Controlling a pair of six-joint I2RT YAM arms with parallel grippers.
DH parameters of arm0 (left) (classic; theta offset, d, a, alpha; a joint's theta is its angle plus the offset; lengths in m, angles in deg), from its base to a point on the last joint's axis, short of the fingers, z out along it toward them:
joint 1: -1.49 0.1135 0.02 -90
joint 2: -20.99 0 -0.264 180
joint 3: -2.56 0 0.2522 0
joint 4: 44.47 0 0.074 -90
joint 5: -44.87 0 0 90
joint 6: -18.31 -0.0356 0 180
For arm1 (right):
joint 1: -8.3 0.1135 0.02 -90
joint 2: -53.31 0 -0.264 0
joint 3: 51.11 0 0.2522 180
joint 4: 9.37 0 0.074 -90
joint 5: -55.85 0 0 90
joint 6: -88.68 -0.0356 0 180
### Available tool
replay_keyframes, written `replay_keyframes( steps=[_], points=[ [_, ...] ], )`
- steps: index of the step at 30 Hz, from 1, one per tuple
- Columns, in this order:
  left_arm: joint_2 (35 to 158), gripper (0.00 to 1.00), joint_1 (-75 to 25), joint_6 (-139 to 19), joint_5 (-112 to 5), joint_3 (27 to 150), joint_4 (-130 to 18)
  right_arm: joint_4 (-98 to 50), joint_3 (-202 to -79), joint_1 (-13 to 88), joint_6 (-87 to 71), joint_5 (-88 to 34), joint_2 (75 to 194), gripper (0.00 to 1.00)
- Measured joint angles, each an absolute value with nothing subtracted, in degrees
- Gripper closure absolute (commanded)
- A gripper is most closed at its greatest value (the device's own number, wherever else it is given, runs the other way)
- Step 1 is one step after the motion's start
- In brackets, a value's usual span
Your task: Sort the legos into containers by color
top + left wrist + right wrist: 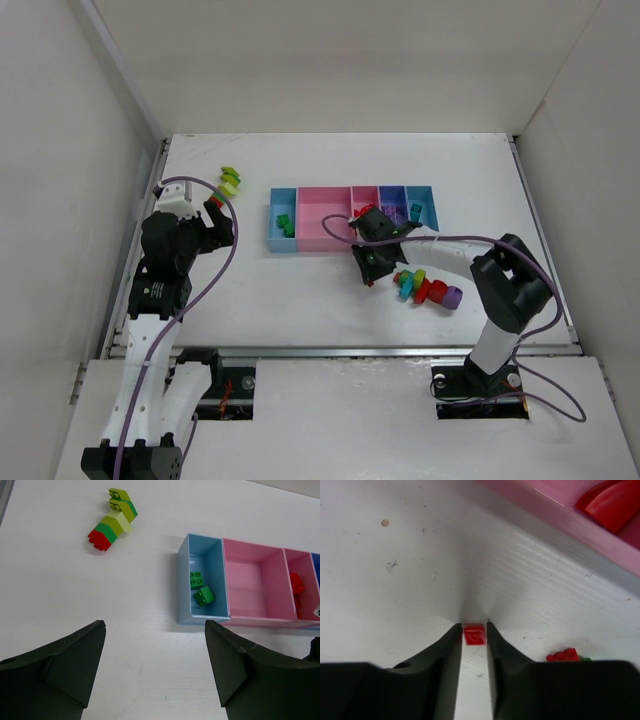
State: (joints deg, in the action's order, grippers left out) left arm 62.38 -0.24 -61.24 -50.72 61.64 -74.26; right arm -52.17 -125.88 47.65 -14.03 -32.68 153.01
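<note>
Top external: few legos (pixel 285 224) sit in the trays (pixel 320 238), a chain (pixel 229 181) upper left and a pile (pixel 428 288) right of centre wait unsorted; right tool (pixel 474 626) apparently pinches a red brick (pixel 474 635), left tool (pixel 155 625) spread.

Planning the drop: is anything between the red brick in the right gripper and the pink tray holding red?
Nothing visible: only bare table between the red brick and the pink tray.

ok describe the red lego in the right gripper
The small red lego brick is a single glossy plastic piece, roughly square, with a raised mark on top. It seems to rest on the white table, short of the pink tray, pinched on both sides by the dark fingers of the right gripper.
</note>
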Motion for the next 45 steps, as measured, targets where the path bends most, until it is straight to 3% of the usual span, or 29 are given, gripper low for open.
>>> replay_keyframes(
  steps=[2, 3, 6, 23, 37, 40, 41, 43, 45],
  points=[
    [62.38, 0.22, -0.24, -61.24, -50.72, 61.64, -74.26, -51.88, -125.77, 47.65, -14.31, -32.66, 153.01, 0.81],
    [62.38, 0.22, -0.24, -61.24, -50.72, 61.64, -74.26, -51.84, -125.75, 47.65, -14.46, -32.66, 153.01, 0.91],
    [62.38, 0.22, -0.24, -61.24, -50.72, 61.64, -74.24, -51.55, -125.75, 47.65, -14.79, -32.66, 152.94, 1.00],
    [62.38, 0.22, -0.24, -61.24, -50.72, 61.64, -74.24, -54.70, -135.00, 47.65, -14.24, -32.83, 150.78, 1.00],
    [62.38, 0.22, -0.24, -61.24, -50.72, 61.64, -74.24, -55.90, -135.50, 47.33, -14.22, -32.90, 150.36, 1.00],
    [62.38, 0.22, -0.24, -61.24, -50.72, 61.64, -74.24, -55.93, -135.28, 46.47, -14.64, -32.79, 149.68, 0.85],
    [62.38, 0.22, -0.24, -61.24, -50.72, 61.64, -74.24, -55.95, -135.15, 45.93, -15.07, -32.81, 149.29, 0.69],
    [62.35, 0.22, -0.24, -61.24, -50.72, 61.64, -74.24, -55.69, -134.60, 44.35, -15.95, -32.88, 148.42, 0.52],
    [62.20, 0.22, -0.24, -61.24, -50.72, 61.64, -74.24, -55.77, -133.58, 42.56, -16.69, -33.16, 147.67, 0.47]
  ],
)
